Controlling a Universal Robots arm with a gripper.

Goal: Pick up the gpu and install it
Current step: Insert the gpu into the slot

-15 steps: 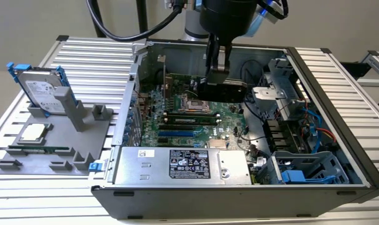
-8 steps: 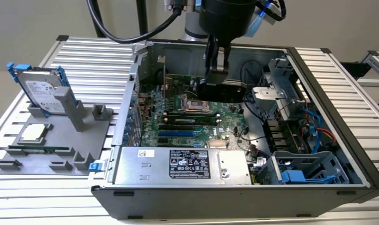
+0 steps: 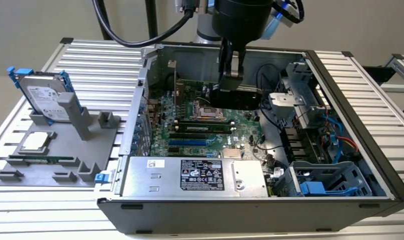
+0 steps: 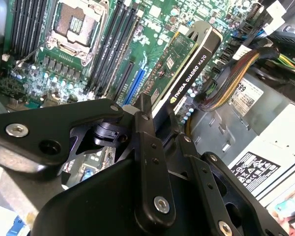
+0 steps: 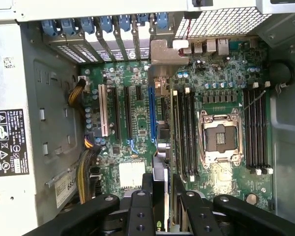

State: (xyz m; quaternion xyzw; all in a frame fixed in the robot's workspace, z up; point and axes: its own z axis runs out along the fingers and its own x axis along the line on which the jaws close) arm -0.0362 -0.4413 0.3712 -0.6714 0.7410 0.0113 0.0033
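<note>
Tray: at the exterior view's left we see a grey tray on the counter, carrying a hard drive stood on edge, a processor and a memory stick.

Case: an open computer case lies on its side at the middle, with the motherboard facing up.

Gpu: we judge it is already picked up; it hangs edge-down above the motherboard, well apart from the tray. The gpu runs away from the camera in the second wrist view.

Gripper: the gripper is clamped on the gpu, its fingers closed against the card's two faces.

Slots: in the first wrist view the blue slot sits just beside the line of the card's edge.

Risk, alignment: if the card comes down off the slot's line, we would expect its edge to strike the board or the memory slots next to it.

Risk, tilt: a card held out of square could jam at one end and lever in the grip.

Risk, cables: the cable bundle lies near the card's far end and could snag it.

Hidden: the gripper covers the near part of the card in both wrist views, so we cannot tell how deep the grip is.

Unclear: we cannot make out the card's bracket, its connector edge, or the gap left to the slot.
</note>
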